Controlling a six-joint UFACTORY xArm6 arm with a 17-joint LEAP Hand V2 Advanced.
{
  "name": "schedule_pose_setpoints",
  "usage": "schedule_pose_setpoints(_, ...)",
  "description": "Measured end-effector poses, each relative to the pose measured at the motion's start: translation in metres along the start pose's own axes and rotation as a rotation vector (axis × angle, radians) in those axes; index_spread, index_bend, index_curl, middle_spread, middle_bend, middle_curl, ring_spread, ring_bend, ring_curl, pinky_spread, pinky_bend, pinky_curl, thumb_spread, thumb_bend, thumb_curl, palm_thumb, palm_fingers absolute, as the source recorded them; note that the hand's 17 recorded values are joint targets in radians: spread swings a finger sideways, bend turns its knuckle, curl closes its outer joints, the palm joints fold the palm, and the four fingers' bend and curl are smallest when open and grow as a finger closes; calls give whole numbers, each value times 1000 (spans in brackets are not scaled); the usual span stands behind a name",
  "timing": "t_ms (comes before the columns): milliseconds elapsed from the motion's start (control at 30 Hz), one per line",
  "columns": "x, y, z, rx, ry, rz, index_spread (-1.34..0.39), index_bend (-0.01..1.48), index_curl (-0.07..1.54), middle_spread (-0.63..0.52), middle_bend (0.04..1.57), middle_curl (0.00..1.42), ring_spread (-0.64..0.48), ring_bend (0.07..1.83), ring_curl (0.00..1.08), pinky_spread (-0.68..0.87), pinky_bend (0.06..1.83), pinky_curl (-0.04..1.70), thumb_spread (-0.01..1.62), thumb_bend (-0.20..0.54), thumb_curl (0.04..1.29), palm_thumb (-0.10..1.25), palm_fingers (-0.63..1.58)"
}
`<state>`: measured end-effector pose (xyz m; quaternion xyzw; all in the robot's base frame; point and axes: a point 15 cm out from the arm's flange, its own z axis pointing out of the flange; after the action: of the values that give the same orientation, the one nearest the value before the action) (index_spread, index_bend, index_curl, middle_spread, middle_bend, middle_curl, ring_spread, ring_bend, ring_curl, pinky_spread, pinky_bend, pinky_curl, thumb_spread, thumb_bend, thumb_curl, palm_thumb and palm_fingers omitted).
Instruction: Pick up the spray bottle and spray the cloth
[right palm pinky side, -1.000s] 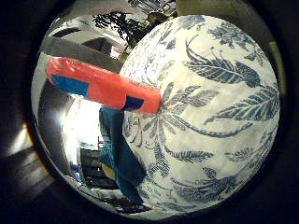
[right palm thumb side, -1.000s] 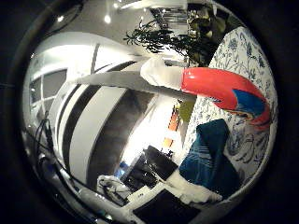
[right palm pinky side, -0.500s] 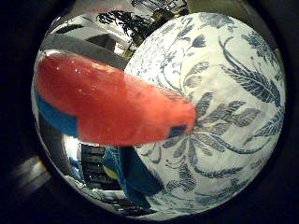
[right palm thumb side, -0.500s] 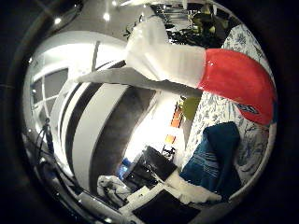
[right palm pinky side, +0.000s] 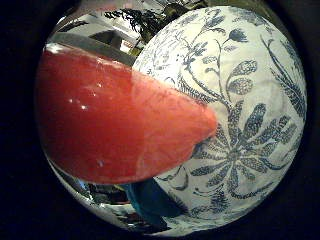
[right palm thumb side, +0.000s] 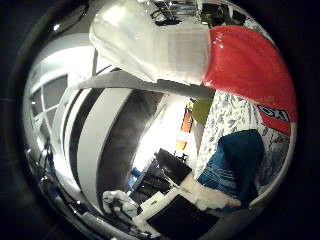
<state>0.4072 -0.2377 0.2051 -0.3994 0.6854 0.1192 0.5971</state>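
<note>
The spray bottle has a red body (right palm pinky side: 115, 115) and a white sprayer head (right palm thumb side: 150, 45). It stands on a table covered by a white cloth with a blue flower print (right palm pinky side: 240, 120). In the right little finger side palm view the red body fills almost half the picture, so it is very close to the palm. In the right thumb side palm view the head and the red body (right palm thumb side: 250, 65) are large too. A dark blue cloth (right palm thumb side: 232, 165) lies crumpled on the printed cloth beside the bottle. My right hand is just beside the bottle.
Past the table's edge is a room with a white and grey curved wall (right palm thumb side: 95, 130), dark furniture (right palm thumb side: 165, 175) and leafy plants (right palm pinky side: 140, 15) at the back.
The bottle has grown much larger in both views over the last second: the palm has come close to it. The bottle and the blue cloth are as before.
</note>
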Motion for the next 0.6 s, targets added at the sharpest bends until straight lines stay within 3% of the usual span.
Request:
schedule_pose_setpoints(167, 8, 1, 11, -15, 18, 24, -144, 188, 312, 19, 513, 411, 55, 690, 317, 201, 908, -12, 971, -23, 309, 550, 520)
schedule_pose_setpoints(367, 9, -5, 23, -23, 4, 54, -262, 212, 374, -123, 674, 501, -147, 947, 416, -213, 1212, 50, 977, -21, 324, 632, 1047)
schedule_pose_setpoints(467, 7, -10, 28, -34, 1, 53, -316, 375, 485, -148, 826, 573, -172, 1030, 473, -325, 1275, 130, 975, -18, 334, 683, 1249)
schedule_pose_setpoints(600, 0, -17, 35, -51, -7, 45, -295, 717, 652, -130, 1041, 634, -180, 1146, 525, -296, 1361, 247, 961, -17, 352, 752, 1340)
